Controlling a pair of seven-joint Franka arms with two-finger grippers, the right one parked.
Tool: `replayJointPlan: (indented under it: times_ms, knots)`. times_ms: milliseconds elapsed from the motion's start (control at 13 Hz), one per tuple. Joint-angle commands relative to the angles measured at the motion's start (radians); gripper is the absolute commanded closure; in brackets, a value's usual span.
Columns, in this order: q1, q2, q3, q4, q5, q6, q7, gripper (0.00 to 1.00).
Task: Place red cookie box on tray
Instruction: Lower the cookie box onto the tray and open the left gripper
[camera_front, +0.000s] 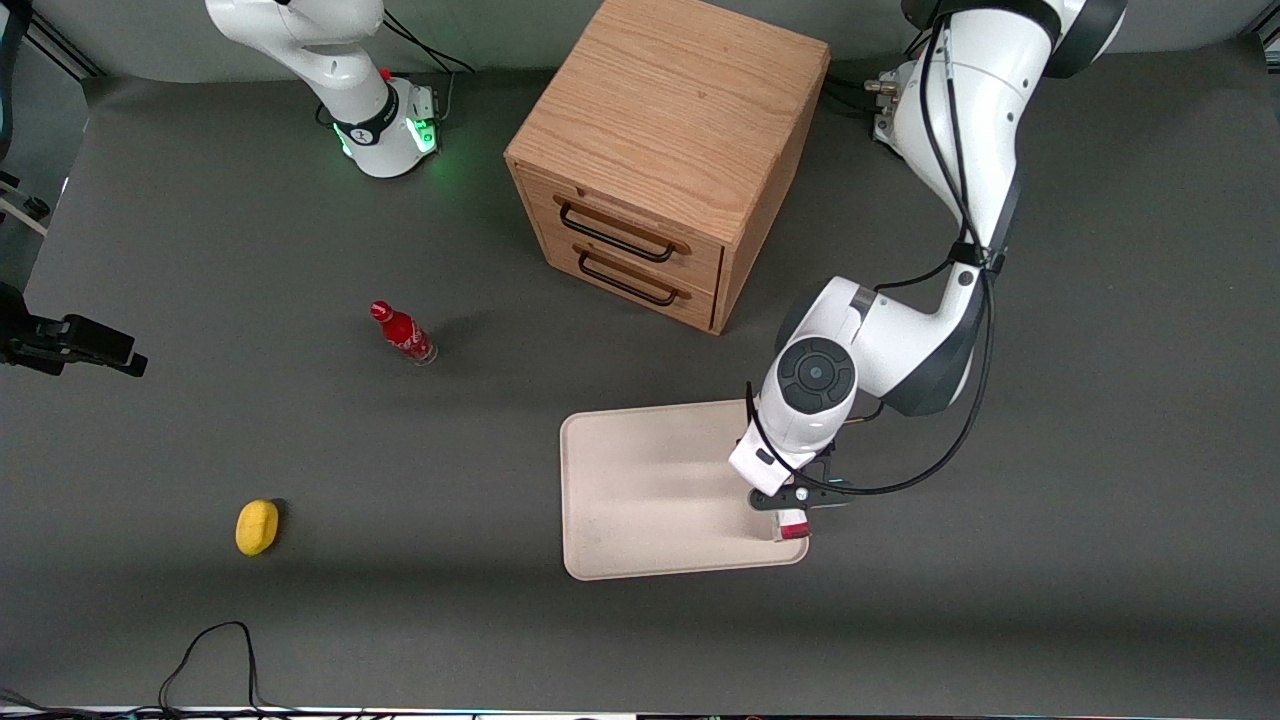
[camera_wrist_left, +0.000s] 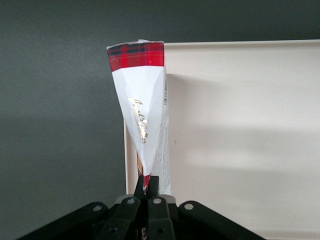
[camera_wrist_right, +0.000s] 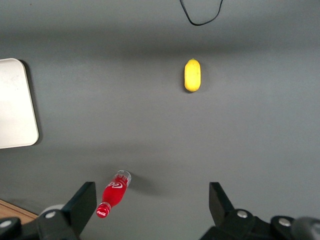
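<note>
Tool (camera_wrist_left: 146, 186) clamped on red cookie box (camera_wrist_left: 142, 107), fingers pinched tight around its middle. Box hangs over tray (camera_front: 640, 490) edge toward working arm's end of counter, nearest camera corner. Advice: shift inward over tray middle, lower flat, then release.

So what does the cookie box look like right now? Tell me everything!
The red cookie box is long and slim, like thin cardboard, with a white section bearing gold lettering and a red tartan band at its end. The gripper holds it, fingers shut on its middle, so it hangs over the edge of the cream tray at the corner toward the working arm's end. In the front view only its red and white tip shows under the gripper. Whether it touches the tray is unclear.
</note>
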Motion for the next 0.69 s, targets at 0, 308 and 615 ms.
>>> replayJointPlan:
  times_ms: [0,308,615]
  knots:
    - [-0.006,0.001,0.007,-0.021,0.014,0.041,-0.048,1.0]
    - [-0.003,0.007,0.007,-0.021,0.015,0.051,-0.045,0.01]
    - [0.003,0.0,0.007,-0.021,0.014,0.038,-0.051,0.0]
